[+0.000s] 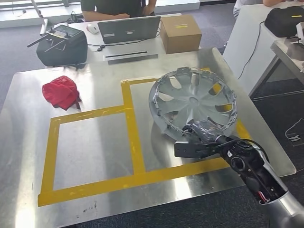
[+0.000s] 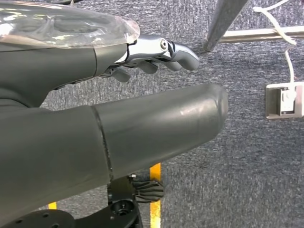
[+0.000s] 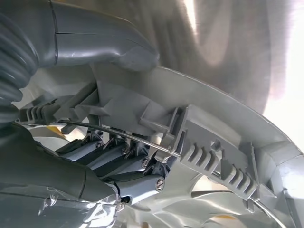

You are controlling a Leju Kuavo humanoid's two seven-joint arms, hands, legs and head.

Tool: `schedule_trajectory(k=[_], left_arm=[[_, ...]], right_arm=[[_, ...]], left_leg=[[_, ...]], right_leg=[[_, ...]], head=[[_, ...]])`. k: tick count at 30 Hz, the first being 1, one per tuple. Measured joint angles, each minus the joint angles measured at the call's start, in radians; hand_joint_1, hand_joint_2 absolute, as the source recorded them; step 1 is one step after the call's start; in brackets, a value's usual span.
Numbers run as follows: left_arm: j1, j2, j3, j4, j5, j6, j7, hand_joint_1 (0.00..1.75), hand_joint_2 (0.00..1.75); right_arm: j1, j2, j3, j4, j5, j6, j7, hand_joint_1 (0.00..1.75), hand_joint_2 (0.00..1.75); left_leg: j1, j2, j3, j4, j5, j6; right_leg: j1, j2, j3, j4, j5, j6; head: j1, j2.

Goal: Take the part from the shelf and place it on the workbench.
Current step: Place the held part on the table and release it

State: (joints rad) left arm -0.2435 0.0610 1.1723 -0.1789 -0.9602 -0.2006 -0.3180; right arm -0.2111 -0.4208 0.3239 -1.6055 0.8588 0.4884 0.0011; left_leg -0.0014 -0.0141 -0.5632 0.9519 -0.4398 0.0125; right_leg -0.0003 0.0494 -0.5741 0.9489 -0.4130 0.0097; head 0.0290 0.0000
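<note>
glossy silver plastic wheel cover; brushed metal workbench; red cloth; matt cardboard box.

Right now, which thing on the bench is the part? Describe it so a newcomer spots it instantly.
Start at the steel workbench marked with yellow tape rectangles. Over its right-hand rectangle sits a silver hubcap, tilted, its near rim gripped by the right hand. It is the one round, spoked, silver thing there; its only bench neighbour is a crumpled red cloth.
</note>
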Motion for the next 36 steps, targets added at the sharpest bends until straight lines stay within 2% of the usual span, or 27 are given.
schedule_trajectory(k=[19, 23, 25, 29, 36], left_arm=[[-0.005, 0.0, 0.0, 0.0, -0.006, -0.019, -0.005, 0.0, 0.0], [-0.005, 0.001, 0.0, 0.0, -0.006, -0.021, -0.005, 0.0, 1.75], [-0.004, 0.002, 0.0, 0.0, -0.007, -0.022, -0.004, 0.0, 1.75], [-0.004, 0.003, 0.0, 0.0, -0.009, -0.023, 0.002, 0.0, 0.0], [-0.003, 0.005, 0.0, 0.0, -0.01, -0.008, 0.002, 0.0, 0.0]], right_arm=[[-0.043, 0.035, 0.157, -0.117, 0.002, 0.006, 0.022, 1.75, 1.75], [-0.048, 0.035, 0.169, -0.113, 0.003, -0.004, 0.019, 0.0, 0.0], [-0.053, 0.035, 0.173, -0.112, 0.003, -0.01, 0.016, 0.0, 0.0], [-0.064, 0.035, 0.18, -0.108, 0.003, -0.015, 0.012, 0.0, 0.0], [-0.076, 0.035, 0.185, -0.097, -0.009, -0.024, 0.011, 0.0, 0.0]], left_leg=[[0.0, 0.0, 0.0, 0.0, 0.0, 0.0], [0.0, 0.0, 0.0, 0.0, 0.0, 0.0], [0.0, 0.0, 0.0, 0.0, 0.0, 0.0], [0.0, 0.0, 0.001, 0.0, 0.0, 0.0], [0.0, 0.0, 0.002, 0.0, 0.0, 0.0]], right_leg=[[0.0, 0.0, 0.0, 0.0, 0.0, 0.0], [0.0, 0.0, 0.0, 0.0, 0.0, 0.0], [0.0, 0.0, 0.0, 0.0, 0.0, 0.0], [0.0, 0.0, 0.001, 0.0, 0.0, 0.0], [0.0, 0.0, 0.002, 0.0, 0.0, 0.0]], head=[[0.001, 0.0], [0.001, 0.0], [0.001, 0.0], [0.0, 0.0], [0.0, 0.0]])
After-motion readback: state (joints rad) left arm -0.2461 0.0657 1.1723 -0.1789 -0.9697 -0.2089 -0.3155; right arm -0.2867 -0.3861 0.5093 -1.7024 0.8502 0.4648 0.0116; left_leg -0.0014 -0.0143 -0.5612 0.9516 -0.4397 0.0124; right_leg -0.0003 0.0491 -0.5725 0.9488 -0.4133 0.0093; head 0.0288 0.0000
